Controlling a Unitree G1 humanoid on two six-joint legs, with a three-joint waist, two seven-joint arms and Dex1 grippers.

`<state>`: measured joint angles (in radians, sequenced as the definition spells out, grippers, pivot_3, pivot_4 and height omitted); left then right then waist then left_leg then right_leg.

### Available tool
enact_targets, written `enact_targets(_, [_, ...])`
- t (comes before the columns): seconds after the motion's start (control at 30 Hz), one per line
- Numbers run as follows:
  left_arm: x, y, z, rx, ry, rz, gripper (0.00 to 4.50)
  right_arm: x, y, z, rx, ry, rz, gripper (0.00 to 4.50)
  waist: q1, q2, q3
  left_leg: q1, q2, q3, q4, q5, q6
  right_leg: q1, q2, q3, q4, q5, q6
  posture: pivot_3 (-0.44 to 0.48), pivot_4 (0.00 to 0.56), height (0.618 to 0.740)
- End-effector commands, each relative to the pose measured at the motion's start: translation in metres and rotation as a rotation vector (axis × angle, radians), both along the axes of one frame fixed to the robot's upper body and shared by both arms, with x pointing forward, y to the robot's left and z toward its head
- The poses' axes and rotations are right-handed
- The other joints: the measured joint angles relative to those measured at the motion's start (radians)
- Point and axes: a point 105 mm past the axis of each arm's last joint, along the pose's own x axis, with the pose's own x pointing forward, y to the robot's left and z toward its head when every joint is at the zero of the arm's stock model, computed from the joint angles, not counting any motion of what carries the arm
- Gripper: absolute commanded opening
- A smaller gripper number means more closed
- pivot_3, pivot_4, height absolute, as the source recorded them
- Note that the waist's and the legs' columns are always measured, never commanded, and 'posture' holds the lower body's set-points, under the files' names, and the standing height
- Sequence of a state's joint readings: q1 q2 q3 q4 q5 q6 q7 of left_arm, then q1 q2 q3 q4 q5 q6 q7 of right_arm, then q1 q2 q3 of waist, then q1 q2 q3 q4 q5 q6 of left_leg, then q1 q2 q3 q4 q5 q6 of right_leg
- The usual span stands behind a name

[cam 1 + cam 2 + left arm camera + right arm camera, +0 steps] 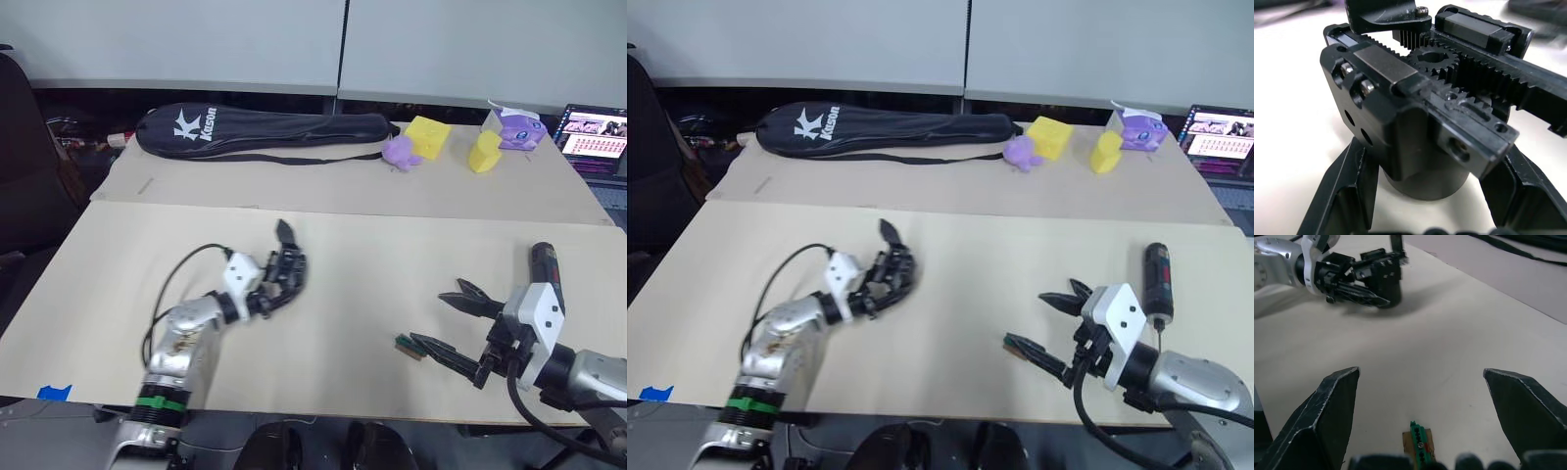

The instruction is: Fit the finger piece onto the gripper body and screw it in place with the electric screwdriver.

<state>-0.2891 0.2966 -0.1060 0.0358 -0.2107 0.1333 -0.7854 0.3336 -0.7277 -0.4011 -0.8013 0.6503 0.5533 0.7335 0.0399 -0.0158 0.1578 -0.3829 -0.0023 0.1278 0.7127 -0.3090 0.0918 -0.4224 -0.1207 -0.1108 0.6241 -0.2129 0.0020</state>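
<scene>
Beside right gripper [1050,328], jaws wide apart, empty: electric screwdriver [1157,278] flat on table [970,255], just to outer right, long axis running away from robot. Left gripper [884,279] clamped on gripper body [1420,107]. Right arm nearer tool.

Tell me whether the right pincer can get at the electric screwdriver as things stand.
Probably yes. The right pincer is open and holds nothing, and the electric screwdriver lies free on the table beside that arm, though behind the fingertips, so the arm must draw back.
</scene>
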Motion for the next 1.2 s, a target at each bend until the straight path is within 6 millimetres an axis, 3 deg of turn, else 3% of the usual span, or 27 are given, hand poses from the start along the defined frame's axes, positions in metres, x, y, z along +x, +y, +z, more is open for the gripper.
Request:
enact_targets(0.03, [-0.002, -0.029, 0.022, -0.015, -0.084, -0.004, 2.31, -0.007, 0.005, 0.009, 0.006, -0.052, -0.008, 4.50, -0.003, 0.000, 0.000, 0.001, 0.000, 0.000, 0.000, 0.000, 0.000, 0.000, 0.001, 0.000, 0.000, 0.000, 0.000, 0.000, 0.150, 0.740])
enact_targets(0.33, [0.004, -0.090, 0.013, -0.010, -0.031, 0.038, 2.31, -0.008, 0.002, 0.007, 0.017, -0.082, -0.101, 4.50, -0.002, 0.000, 0.000, 0.001, 0.001, -0.001, 0.000, 0.001, 0.001, 0.000, 0.006, 0.004, 0.001, 0.000, 0.000, 0.000, 0.150, 0.740])
enact_targets(0.73, [0.018, -0.101, 0.000, 0.013, -0.008, 0.089, 2.31, 0.007, -0.008, 0.006, -0.011, -0.122, -0.149, 4.50, -0.001, 0.000, 0.000, 0.000, 0.001, -0.001, 0.001, 0.000, 0.002, -0.001, 0.005, 0.004, 0.001, 0.000, 0.000, 0.000, 0.150, 0.740])
enact_targets(0.77, [0.018, -0.101, -0.003, 0.018, 0.000, 0.086, 2.31, 0.008, -0.008, 0.006, -0.014, -0.124, -0.152, 4.50, -0.001, 0.000, 0.000, -0.001, 0.001, -0.001, 0.001, 0.000, 0.003, -0.001, 0.005, 0.004, 0.001, 0.000, 0.000, 0.000, 0.150, 0.740])
enact_targets(0.9, [0.014, -0.084, -0.010, 0.035, 0.027, 0.062, 4.25, 0.005, -0.008, 0.006, -0.030, -0.117, -0.138, 4.50, -0.002, 0.001, 0.000, 0.000, 0.001, -0.001, 0.001, 0.000, 0.003, -0.001, 0.005, 0.003, 0.000, 0.000, 0.000, 0.000, 0.150, 0.740])
enact_targets(0.93, [0.011, -0.077, -0.012, 0.047, 0.039, 0.049, 4.47, 0.003, -0.007, 0.006, -0.044, -0.112, -0.127, 4.50, -0.003, 0.001, 0.000, 0.000, 0.001, -0.001, 0.001, 0.000, 0.003, -0.001, 0.005, 0.003, 0.001, 0.000, 0.000, 0.000, 0.150, 0.740])
enact_targets(1.07, [-0.006, -0.045, -0.021, 0.098, 0.084, -0.009, 4.47, -0.003, -0.012, 0.006, -0.112, -0.077, -0.096, 4.50, -0.011, 0.002, -0.001, 0.001, 0.002, -0.001, 0.001, 0.000, 0.003, 0.000, 0.004, 0.004, 0.001, 0.000, 0.000, 0.000, 0.150, 0.740])
enact_targets(1.2, [-0.022, -0.007, -0.022, 0.194, 0.122, -0.157, 4.47, -0.001, -0.038, 0.008, -0.207, 0.048, -0.138, 4.50, -0.023, 0.004, -0.002, 0.003, 0.002, -0.002, 0.001, 0.000, 0.002, 0.000, 0.003, 0.005, 0.002, -0.001, -0.001, 0.000, 0.150, 0.740])
